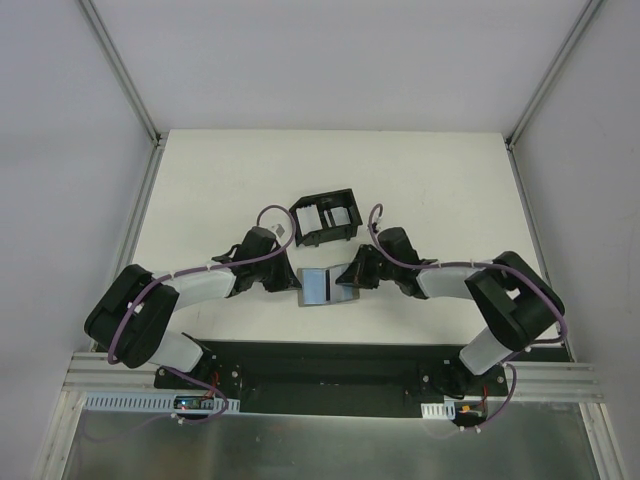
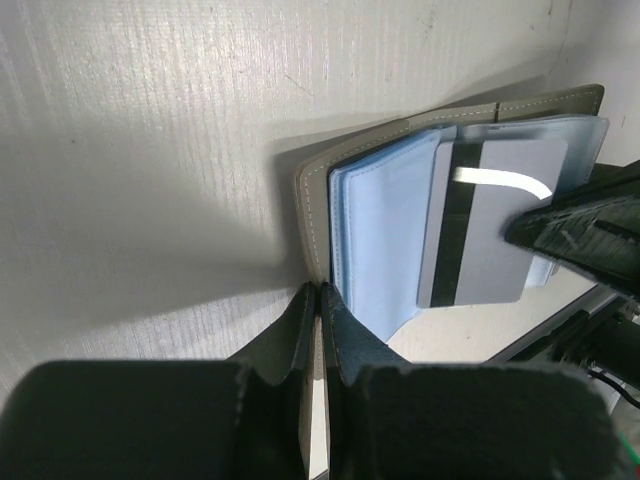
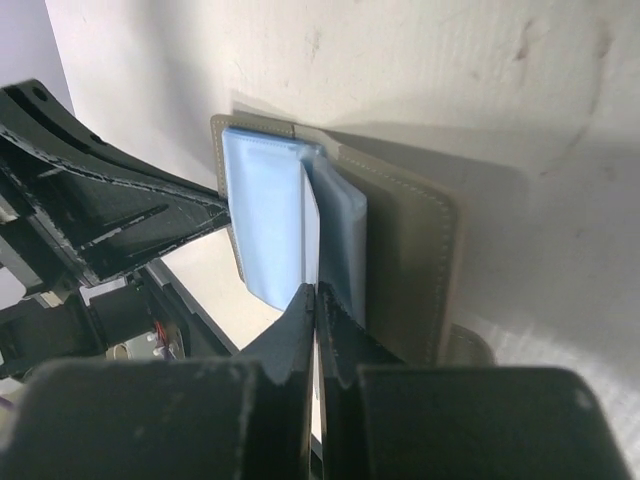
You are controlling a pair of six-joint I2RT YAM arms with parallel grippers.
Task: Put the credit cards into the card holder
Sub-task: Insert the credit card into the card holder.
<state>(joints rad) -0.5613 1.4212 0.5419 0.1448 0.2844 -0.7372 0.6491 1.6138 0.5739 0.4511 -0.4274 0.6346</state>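
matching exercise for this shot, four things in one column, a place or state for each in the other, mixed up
1 card holder
2 black tray
3 left gripper
4 credit card

a shut on the holder's grey edge
b held by the right gripper, black stripe showing
c lying open, pale blue inside
d farther back than the holder

Pairs: 1-c, 2-d, 3-a, 4-b

A robotics lab test cell is indicated. A white bench (image 1: 200, 190) is enclosed by plain pale walls and aluminium frame posts (image 1: 120, 68) at upper left and upper right. Two arms (image 1: 170, 300) with purple cables (image 1: 262, 214) are bolted to an aluminium rail (image 1: 560, 380) along the bottom.
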